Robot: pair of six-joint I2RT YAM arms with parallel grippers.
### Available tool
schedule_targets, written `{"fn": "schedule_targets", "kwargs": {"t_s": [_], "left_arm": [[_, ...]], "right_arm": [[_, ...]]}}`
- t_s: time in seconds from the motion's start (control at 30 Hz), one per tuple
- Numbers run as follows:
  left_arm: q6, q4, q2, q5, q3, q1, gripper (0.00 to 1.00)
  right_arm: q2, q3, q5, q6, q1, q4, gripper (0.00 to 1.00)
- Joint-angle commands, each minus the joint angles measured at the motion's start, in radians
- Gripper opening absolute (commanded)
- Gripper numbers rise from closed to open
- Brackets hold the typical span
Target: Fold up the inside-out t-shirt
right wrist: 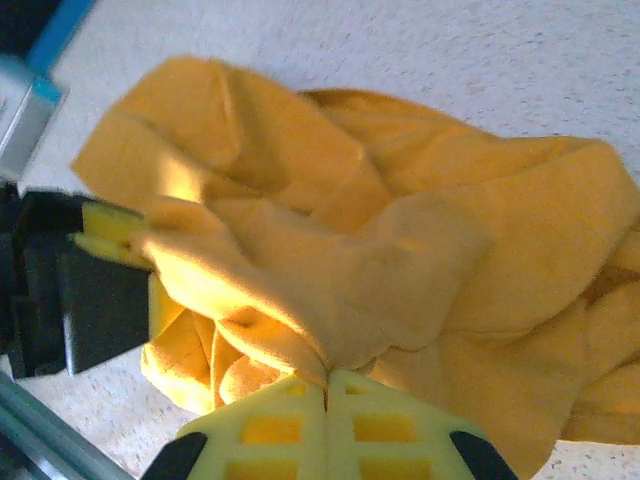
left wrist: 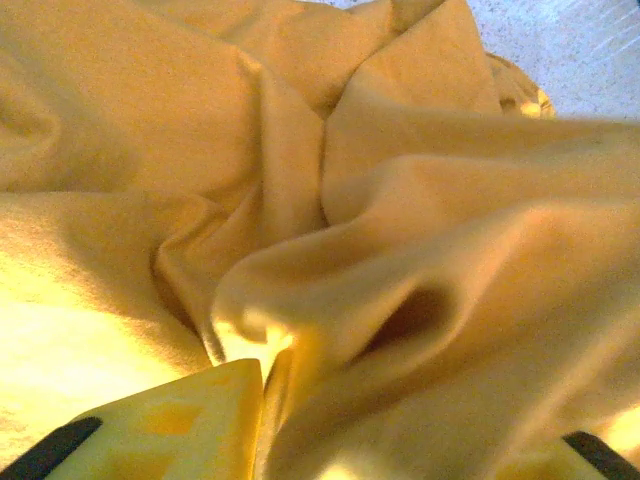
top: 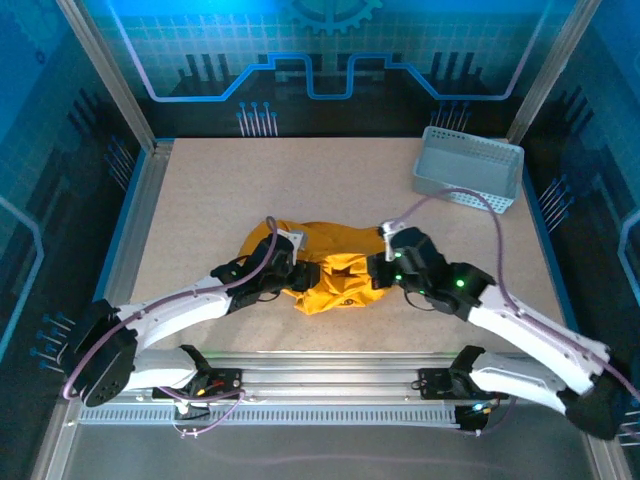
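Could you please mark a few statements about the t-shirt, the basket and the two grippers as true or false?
1. The t-shirt lies spread flat. False: it sits crumpled in a heap on the table.
2. The right gripper is shut on a pinch of the t-shirt. True.
3. The t-shirt is inside the basket. False: the basket stands apart from it, at the table's far right corner.
4. The left gripper is at the t-shirt's left side. True.

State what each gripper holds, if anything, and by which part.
The right gripper pinches a fold on the right side of the t-shirt. The left gripper has cloth between its fingers; whether it grips cannot be told.
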Motion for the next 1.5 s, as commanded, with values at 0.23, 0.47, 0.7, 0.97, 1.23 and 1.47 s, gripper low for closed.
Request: {"fn": "schedule_targets", "kwargs": {"t_s": [0.23,0.47,0.7,0.97,1.23,1.47], "left_arm": [[0.083,-0.213,-0.006,-0.319,0.145,-0.152,0.66],[0.131,-0.208,-0.055,-0.399,0.153,-0.3,0.72],[0.158,-0.225,0.185,-0.41,0.275,-0.322,0.66],[0.129,-0.245,0.324,-0.489,0.38,-0.285,0.63],[0.144,-0.237,0.333,-0.492,0.396,-0.274,0.19],[0.2,-0.159,0.19,-0.335,0.298,-0.282,0.04]], "right_arm": [[-0.004,-0.143,-0.236,0.112,-0.144,0.15,0.0],[0.059,-0.093,-0.206,0.081,-0.137,0.146,0.0],[0.037,-0.052,-0.211,0.079,-0.112,0.125,0.0],[-0.005,-0.032,-0.215,0.07,-0.088,0.065,0.0],[0.014,-0.026,-0.11,0.071,-0.076,0.028,0.0],[0.128,0.042,-0.011,0.04,-0.109,0.002,0.0]]}}
